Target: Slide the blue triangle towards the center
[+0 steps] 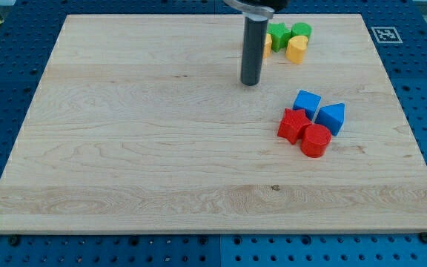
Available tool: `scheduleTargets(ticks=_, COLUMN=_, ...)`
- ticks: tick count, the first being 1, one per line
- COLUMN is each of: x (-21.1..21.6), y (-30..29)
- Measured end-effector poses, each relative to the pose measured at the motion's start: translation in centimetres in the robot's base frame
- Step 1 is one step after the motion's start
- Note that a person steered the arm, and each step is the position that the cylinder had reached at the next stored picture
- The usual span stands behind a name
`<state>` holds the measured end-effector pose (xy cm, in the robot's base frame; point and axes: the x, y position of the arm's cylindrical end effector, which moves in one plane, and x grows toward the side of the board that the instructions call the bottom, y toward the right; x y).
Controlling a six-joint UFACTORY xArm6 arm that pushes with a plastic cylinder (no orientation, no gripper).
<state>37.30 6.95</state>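
Observation:
The blue triangle [333, 117] lies at the view's right of the wooden board [139, 148], in a tight cluster with a blue cube [307, 102], a red star [293, 124] and a red cylinder [316, 140]. The triangle touches the red cylinder and sits beside the blue cube. My tip [250, 82] rests on the board above and to the left of this cluster, well apart from the blue triangle.
Near the view's top, right of the rod, sit a green star [278, 34], a green cylinder [301, 30], a yellow heart-like block [296, 49] and a yellow block [267, 46] partly hidden by the rod. Blue pegboard surrounds the board.

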Motion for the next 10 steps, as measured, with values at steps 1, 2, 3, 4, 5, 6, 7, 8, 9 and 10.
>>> scheduleTargets(ticks=1, x=0.2, y=4.3)
scheduleTargets(ticks=2, x=1.1, y=10.1)
scheduleTargets(ticks=3, x=4.1, y=15.7)
scheduleTargets(ticks=4, x=9.6, y=17.5)
scheduleTargets(ticks=5, x=10.1, y=17.5)
scheduleTargets(ticks=6, x=10.5, y=16.0)
scheduleTargets(ticks=7, x=10.5, y=13.7)
scheduleTargets(ticks=8, x=9.9, y=11.9)
scheduleTargets(ticks=9, x=7.5, y=10.4)
scheduleTargets(ticks=10, x=6.0, y=7.6)
